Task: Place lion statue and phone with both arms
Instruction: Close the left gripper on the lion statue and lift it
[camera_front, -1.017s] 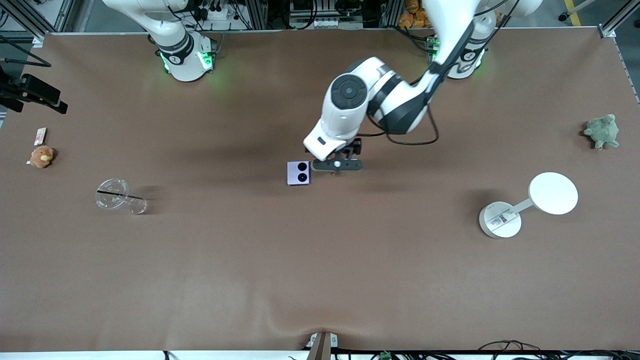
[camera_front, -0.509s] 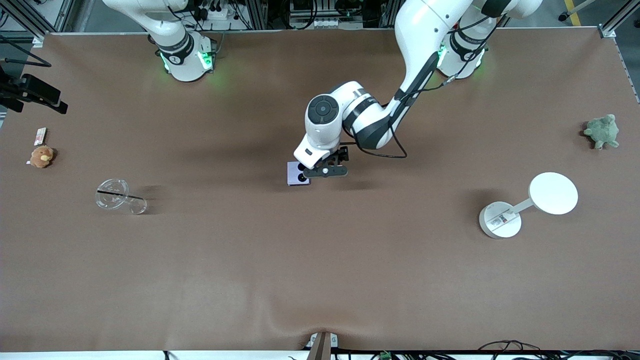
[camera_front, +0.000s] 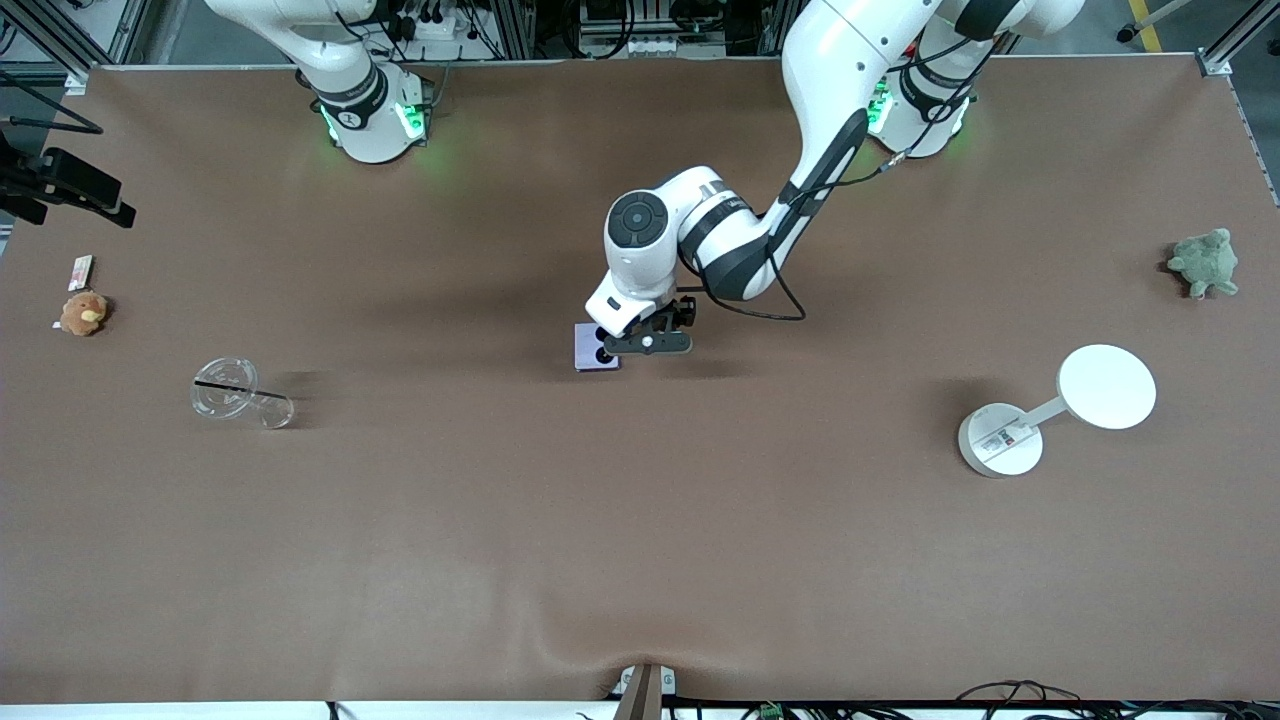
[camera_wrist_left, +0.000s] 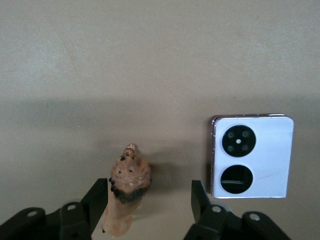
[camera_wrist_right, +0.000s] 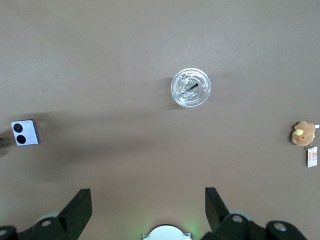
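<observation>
The lion statue is a tiny reddish-brown figurine with a dark mane. It sits between the fingers of my left gripper, close against one finger. The jaws stand wide open. In the front view the left gripper is low over the table's middle and hides the lion. The pale lavender phone lies flat right beside it, partly covered; it also shows in the left wrist view and the right wrist view. My right gripper is open and empty, waiting high over its own base.
A clear lidded cup with a straw and an orange-brown plush with a small card lie toward the right arm's end. A white round-headed stand and a green plush lie toward the left arm's end.
My left arm has come down toward the table, so its gripper now overlaps the phone's edge. The right arm has not moved.
</observation>
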